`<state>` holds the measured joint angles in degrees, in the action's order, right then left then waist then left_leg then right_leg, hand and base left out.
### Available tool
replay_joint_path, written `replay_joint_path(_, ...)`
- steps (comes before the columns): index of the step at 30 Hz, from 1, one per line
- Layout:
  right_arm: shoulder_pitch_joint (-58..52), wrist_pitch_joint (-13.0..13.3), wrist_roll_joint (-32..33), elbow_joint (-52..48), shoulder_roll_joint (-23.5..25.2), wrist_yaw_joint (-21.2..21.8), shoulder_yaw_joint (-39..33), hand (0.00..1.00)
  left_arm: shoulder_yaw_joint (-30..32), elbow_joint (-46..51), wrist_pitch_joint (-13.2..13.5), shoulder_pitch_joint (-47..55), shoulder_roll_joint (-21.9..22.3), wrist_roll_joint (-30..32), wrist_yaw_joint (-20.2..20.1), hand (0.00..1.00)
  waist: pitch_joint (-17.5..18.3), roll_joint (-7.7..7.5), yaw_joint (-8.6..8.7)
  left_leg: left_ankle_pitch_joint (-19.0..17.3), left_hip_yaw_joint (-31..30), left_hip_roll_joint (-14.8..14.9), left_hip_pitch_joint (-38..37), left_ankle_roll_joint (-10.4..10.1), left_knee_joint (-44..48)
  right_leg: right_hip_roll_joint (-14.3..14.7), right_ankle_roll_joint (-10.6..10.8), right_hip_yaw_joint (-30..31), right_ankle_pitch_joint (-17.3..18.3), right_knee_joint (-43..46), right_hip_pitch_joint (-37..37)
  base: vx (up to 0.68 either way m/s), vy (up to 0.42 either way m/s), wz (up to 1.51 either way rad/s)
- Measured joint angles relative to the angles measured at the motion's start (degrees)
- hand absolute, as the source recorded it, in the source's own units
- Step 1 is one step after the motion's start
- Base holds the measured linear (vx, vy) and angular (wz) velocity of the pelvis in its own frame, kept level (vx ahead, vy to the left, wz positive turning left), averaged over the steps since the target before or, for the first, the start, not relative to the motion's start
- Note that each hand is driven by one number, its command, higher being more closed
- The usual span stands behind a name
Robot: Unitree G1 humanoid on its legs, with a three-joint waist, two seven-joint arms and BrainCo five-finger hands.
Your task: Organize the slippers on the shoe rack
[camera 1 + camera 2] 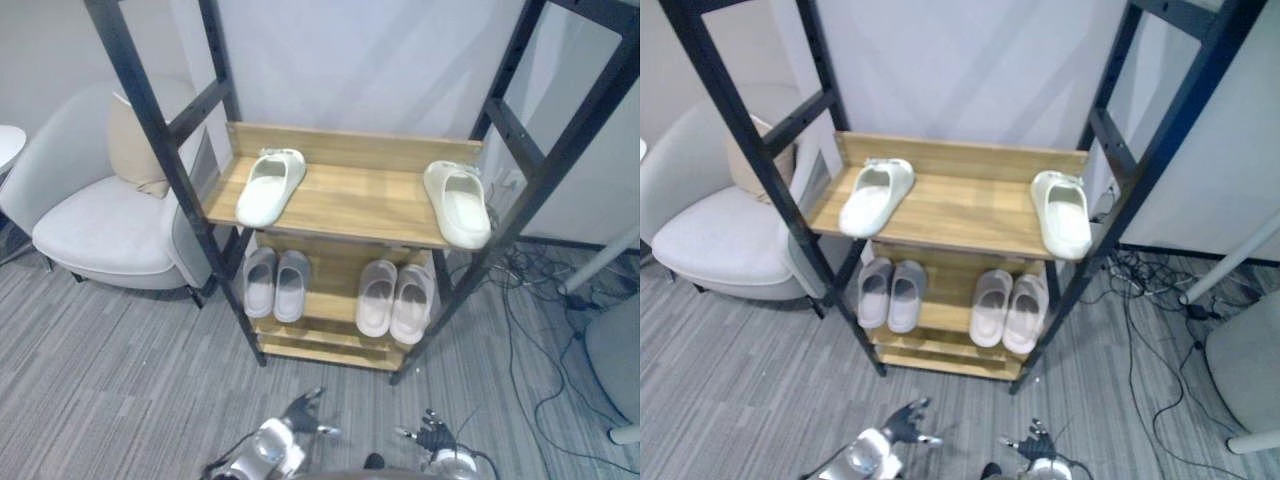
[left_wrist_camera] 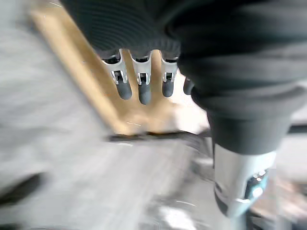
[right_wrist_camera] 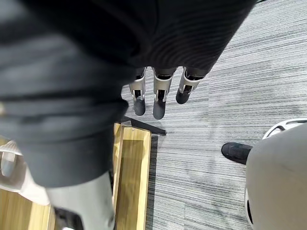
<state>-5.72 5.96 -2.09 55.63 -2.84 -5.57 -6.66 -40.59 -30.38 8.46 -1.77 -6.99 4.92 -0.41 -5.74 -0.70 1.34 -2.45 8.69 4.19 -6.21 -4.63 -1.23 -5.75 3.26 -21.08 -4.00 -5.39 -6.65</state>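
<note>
On the top shelf (image 1: 360, 192), slippers (image 1: 270, 187) hug opposite edges.

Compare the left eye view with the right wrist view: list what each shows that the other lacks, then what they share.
Left eye view: the left cream slipper and right cream slipper far apart on the upper shelf, an armchair, the left hand. Right wrist view: the right hand from close, fingers straight and empty. Shared: the wooden rack, grey carpet, the right hand.

Left hand (image 2: 144, 88), right hand (image 3: 159, 103) — silver fingers, dark tips, ribbed dark covers.
</note>
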Motion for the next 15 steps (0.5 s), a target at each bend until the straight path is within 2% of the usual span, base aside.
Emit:
replay_joint_path(1,-0.1,0.1,0.0,0.0,-0.1,0.0,0.0,0.0,-0.8,5.2,1.2,-0.5,-0.3,0.0,0.0,0.0,0.3,0.35,0.25,0.0,0.0,0.0,-0.1,0.0,-0.3,0.1,0.0,0.0,0.2,0.1,0.0,0.07,0.015,0.0)
replay_joint_path(5,-0.1,0.3,0.0,-0.3,-0.6,0.0,0.5,0.0,-0.5,15.8,3.2,-6.0,-0.8,-1.0,0.2,0.0,1.0,1.24,0.93,0.4,-0.1,0.1,-0.9,0.2,-0.8,0.6,-0.3,0.0,0.3,0.3,0.0,0.1,0.014,0.0)
replay_joint_path(11,-0.1,0.4,-0.2,-0.8,-1.8,0.2,2.5,0.0,4.5,22.6,4.2,-13.4,-0.9,-2.9,1.6,0.0,1.2,1.27,1.59,0.3,-0.1,0.4,-1.0,0.1,-1.3,1.0,-0.5,0.0,0.5,0.3,0.1,0.08,0.008,-0.02)
replay_joint_path(15,-0.1,0.4,-0.3,-0.8,-2.1,0.8,2.7,0.0,11.3,22.9,4.7,-19.6,-3.2,-3.8,5.7,0.0,1.2,0.69,1.88,0.3,0.4,0.2,-1.8,0.2,-1.9,0.9,-0.5,0.4,0.5,0.3,0.0,0.03,0.028,-0.05)
